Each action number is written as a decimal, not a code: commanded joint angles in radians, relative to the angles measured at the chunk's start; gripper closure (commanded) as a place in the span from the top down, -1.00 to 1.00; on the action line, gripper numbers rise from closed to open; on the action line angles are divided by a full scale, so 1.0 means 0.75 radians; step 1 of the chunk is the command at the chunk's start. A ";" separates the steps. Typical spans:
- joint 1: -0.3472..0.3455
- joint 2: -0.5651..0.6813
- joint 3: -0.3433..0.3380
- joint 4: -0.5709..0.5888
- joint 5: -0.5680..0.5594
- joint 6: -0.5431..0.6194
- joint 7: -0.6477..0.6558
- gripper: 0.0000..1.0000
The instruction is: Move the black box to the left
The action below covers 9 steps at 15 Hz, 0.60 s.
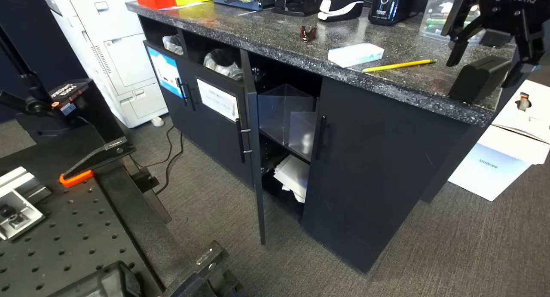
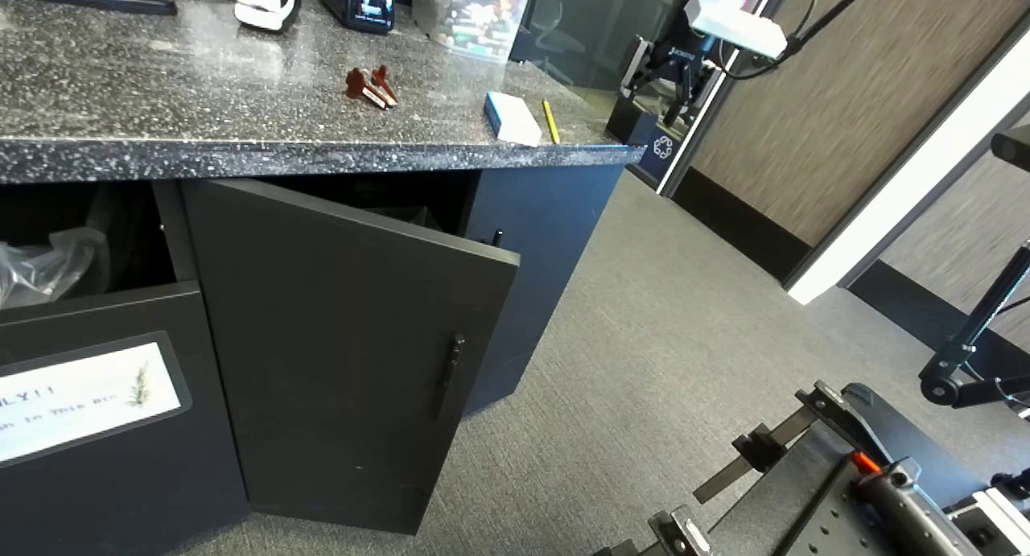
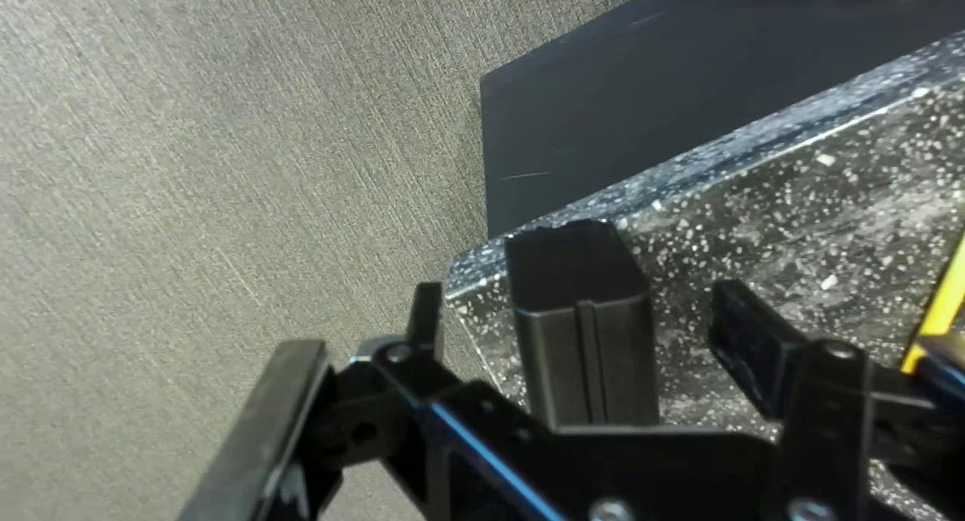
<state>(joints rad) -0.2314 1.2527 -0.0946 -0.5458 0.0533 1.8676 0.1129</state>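
Black box (image 3: 584,302) is seated at the countertop (image 3: 814,204) corner, lower right of wrist-view centre; gripper (image 3: 579,317) is spread wide, gaps seen on both sides of box.

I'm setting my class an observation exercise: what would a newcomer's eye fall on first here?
Probably the open cabinet door, jutting out below the counter in both exterior views. Next, perhaps the yellow pencil, bright on the dark counter beside the white pad. Then the open gripper at the counter's corner, where the wrist view shows the black box between its spread fingers.
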 commanded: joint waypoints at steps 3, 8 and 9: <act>-0.012 0.127 -0.015 0.202 -0.056 -0.083 0.051 -0.16; 0.060 0.011 -0.014 0.130 -0.106 -0.077 0.010 -0.57; 0.086 -0.013 -0.008 0.133 -0.117 -0.077 -0.016 -0.57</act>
<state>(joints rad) -0.2133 1.3033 -0.0995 -0.4457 -0.0081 1.8268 0.1288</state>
